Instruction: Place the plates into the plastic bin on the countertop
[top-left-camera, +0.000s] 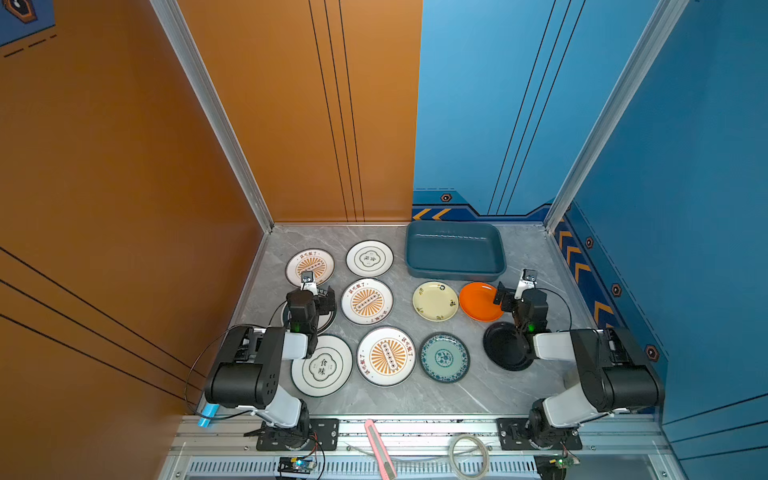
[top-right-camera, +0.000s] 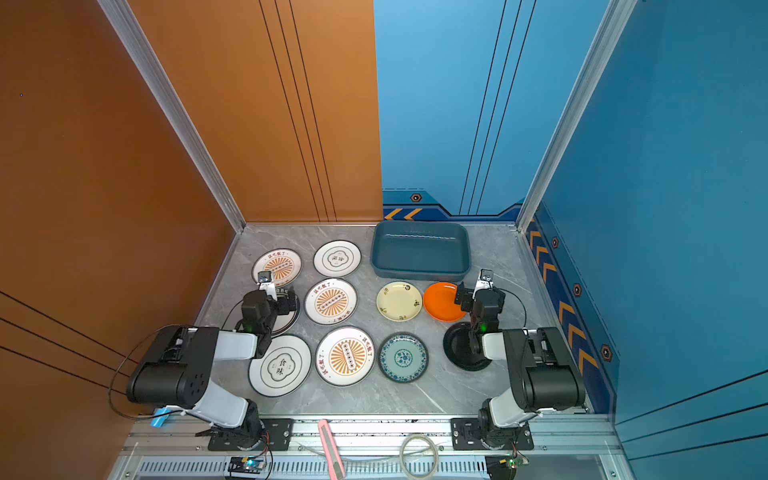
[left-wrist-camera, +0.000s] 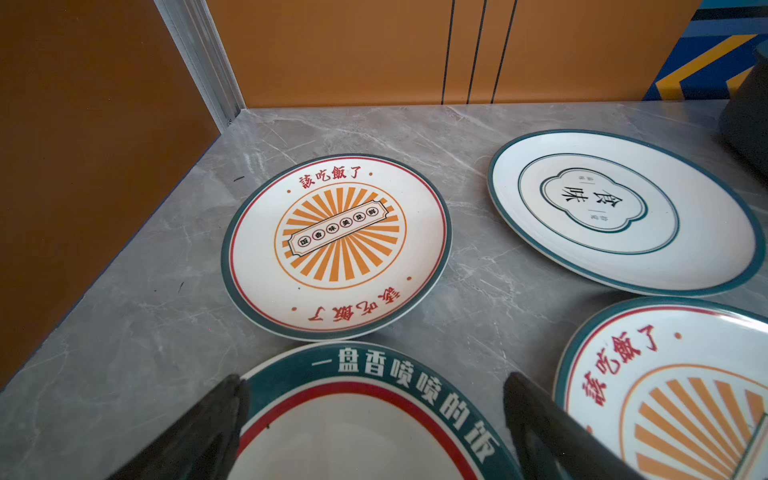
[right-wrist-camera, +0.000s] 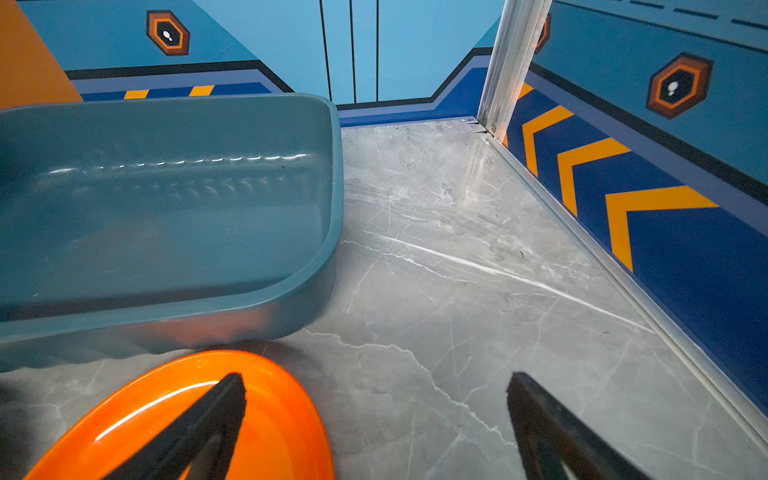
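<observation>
Both top views look steeply down from high over the front rail (top-left-camera: 428, 428) onto the countertop (top-left-camera: 415, 399), its plates (top-left-camera: 367, 302) and the bin (top-left-camera: 455, 253) at the back, overlapping almost fully. The left wrist camera sits low over the plates on the left, facing the orange back wall (left-wrist-camera: 332, 50). The right wrist camera faces the back right corner, sharing the bin and the orange plate (right-wrist-camera: 274, 424) with both top views.

Ten plates (top-left-camera: 367, 301), one bin (top-left-camera: 454, 273)

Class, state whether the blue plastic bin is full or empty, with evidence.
Empty: the plastic bin shows a bare floor; all visible plates lie outside on the countertop.
</observation>
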